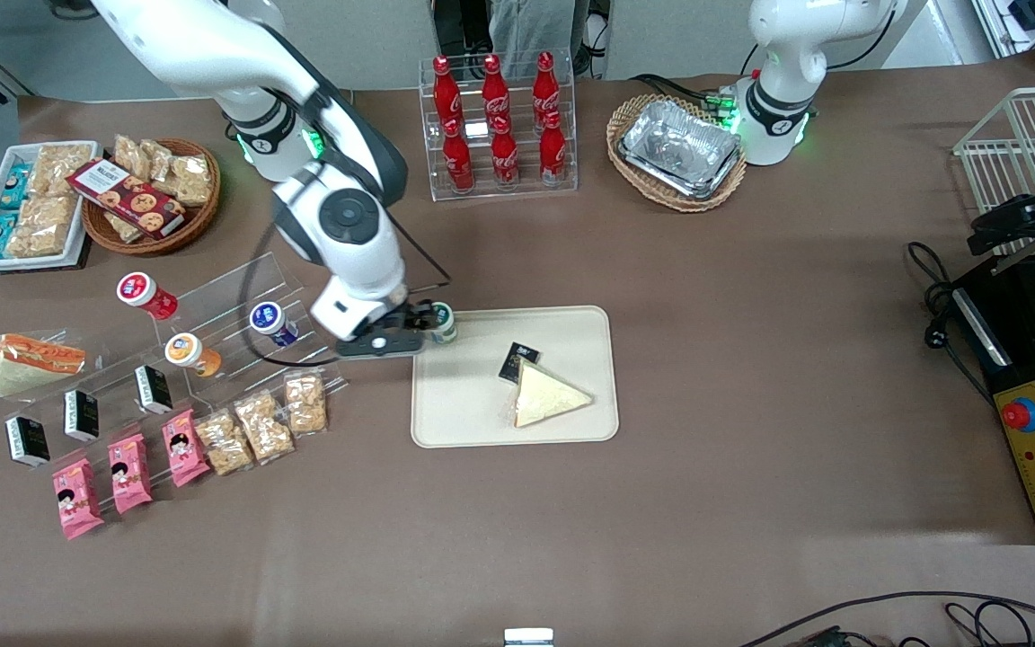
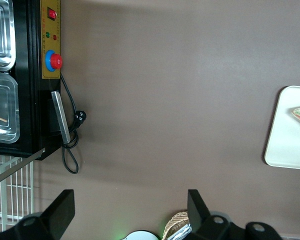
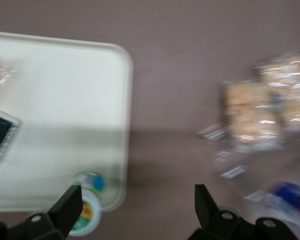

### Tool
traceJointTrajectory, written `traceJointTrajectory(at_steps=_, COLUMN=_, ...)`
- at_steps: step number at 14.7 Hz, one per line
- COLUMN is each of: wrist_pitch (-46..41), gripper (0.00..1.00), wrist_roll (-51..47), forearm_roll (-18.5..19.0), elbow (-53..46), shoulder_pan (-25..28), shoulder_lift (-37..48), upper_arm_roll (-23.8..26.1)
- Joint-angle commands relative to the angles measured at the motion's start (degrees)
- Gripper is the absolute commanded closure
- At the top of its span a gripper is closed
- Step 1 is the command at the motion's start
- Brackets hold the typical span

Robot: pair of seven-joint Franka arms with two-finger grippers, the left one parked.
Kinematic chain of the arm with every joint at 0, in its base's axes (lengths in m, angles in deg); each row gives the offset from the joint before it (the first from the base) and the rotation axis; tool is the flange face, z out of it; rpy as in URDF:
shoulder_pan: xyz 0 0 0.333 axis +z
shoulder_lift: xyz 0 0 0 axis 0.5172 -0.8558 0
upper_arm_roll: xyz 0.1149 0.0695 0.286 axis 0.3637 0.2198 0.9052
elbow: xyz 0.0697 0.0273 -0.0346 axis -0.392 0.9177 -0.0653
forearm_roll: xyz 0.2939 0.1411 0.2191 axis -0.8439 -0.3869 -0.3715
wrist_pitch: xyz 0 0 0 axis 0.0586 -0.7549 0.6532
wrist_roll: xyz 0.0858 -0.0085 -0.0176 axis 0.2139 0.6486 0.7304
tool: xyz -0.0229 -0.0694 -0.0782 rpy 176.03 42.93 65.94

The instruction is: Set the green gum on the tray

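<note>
The green gum [image 1: 442,323], a small white-green bottle with a round lid, stands upright on the cream tray [image 1: 473,409], in the tray's corner toward the working arm's end of the table. My right gripper [image 1: 410,325] hangs well above the table, just beside that corner. It is open, and its fingers are spread wide. In the right wrist view the green gum [image 3: 86,209] sits right next to one finger [image 3: 69,206] and just inside the gap of the gripper [image 3: 137,196]. The tray's rounded rim [image 3: 124,125] curves past the bottle.
A wrapped sandwich wedge [image 1: 550,395] and a black packet [image 1: 517,361] lie on the tray. Toward the working arm's end are a blue-lidded bottle [image 1: 269,323], an orange-lidded one [image 1: 188,351], a red-lidded one [image 1: 143,293] and snack packets [image 1: 259,424]. A cola rack [image 1: 497,124] stands farther from the camera.
</note>
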Motion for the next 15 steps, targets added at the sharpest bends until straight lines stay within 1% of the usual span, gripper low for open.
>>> traceJointTrajectory(at_steps=1, wrist_pitch=-19.37, gripper=0.0, wrist_roll=6.05, forearm_roll=-2.36, elbow=-14.68, shoulder_pan=-3.73, shoulder_lift=0.43, upper_arm_roll=0.45)
traceJointTrajectory(at_steps=3, wrist_pitch=-24.75, gripper=0.0, wrist_roll=8.86, forearm_roll=-6.66, elbow=-19.09, shoulder_pan=-7.41, shoulder_lift=2.44, upper_arm_roll=0.28)
traceJointTrajectory(at_steps=5, wrist_pitch=-27.22, gripper=0.0, wrist_roll=15.17, forearm_roll=-9.74, elbow=-20.68, shoulder_pan=-12.77, shoulder_lift=4.73, upper_arm_roll=-0.24)
traceJointTrajectory(at_steps=6, wrist_pitch=-27.76, gripper=0.0, wrist_roll=18.16, forearm_roll=-11.84, elbow=-20.86, shoulder_pan=-13.32, shoulder_lift=5.96, upper_arm_roll=-2.95)
traceJointTrajectory(at_steps=7, wrist_pitch=-28.11, gripper=0.0, wrist_roll=21.67, forearm_roll=-12.73, elbow=-20.87, shoulder_pan=-13.24, shoulder_lift=7.97, upper_arm_roll=-7.67)
traceJointTrajectory(at_steps=8, wrist_pitch=-28.37, gripper=0.0, wrist_roll=27.63, forearm_roll=-13.27, elbow=-20.87, shoulder_pan=-13.06, shoulder_lift=9.21, upper_arm_roll=-11.72)
traceJointTrajectory(at_steps=9, wrist_pitch=-28.38, gripper=0.0, wrist_roll=32.47, forearm_roll=-13.71, elbow=-20.87, shoulder_pan=-13.23, shoulder_lift=10.18, upper_arm_roll=-14.11)
traceJointTrajectory(at_steps=11, wrist_pitch=-28.29, gripper=0.0, wrist_roll=37.34, forearm_roll=-13.71, elbow=-20.87, shoulder_pan=-13.24, shoulder_lift=11.06, upper_arm_roll=-19.82)
traceJointTrajectory(at_steps=13, wrist_pitch=-28.02, gripper=0.0, wrist_roll=39.19, forearm_roll=-13.97, elbow=-20.87, shoulder_pan=-13.15, shoulder_lift=11.24, upper_arm_roll=-23.35)
traceJointTrajectory(at_steps=15, wrist_pitch=-27.94, gripper=0.0, wrist_roll=40.25, forearm_roll=-14.5, elbow=-20.87, shoulder_pan=-13.15, shoulder_lift=11.76, upper_arm_roll=-24.68)
